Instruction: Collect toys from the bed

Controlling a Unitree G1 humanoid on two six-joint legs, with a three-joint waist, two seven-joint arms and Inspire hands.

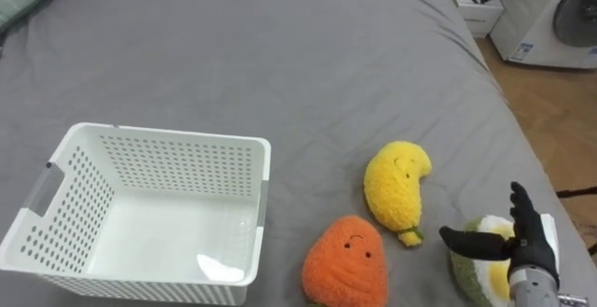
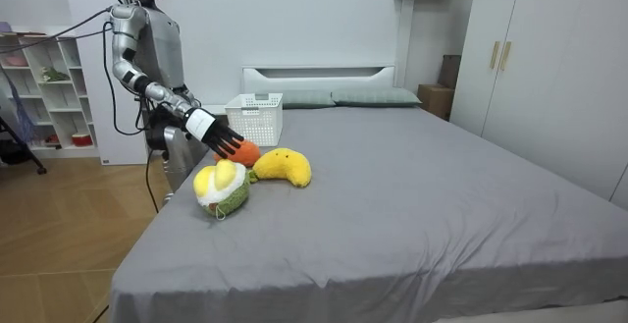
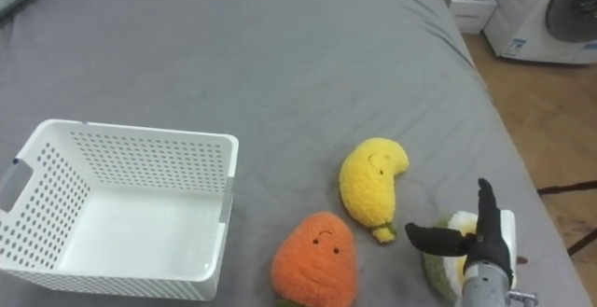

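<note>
Directly under the wide-spread fingers of the right hand lay the green-and-yellow plush toy on the grey bed. The hand gripped nothing, and whether it touched the toy I could not tell. Just past the thumb tip sat the yellow plush, then the orange plush. Well left of the fingers stood the white basket.
</note>
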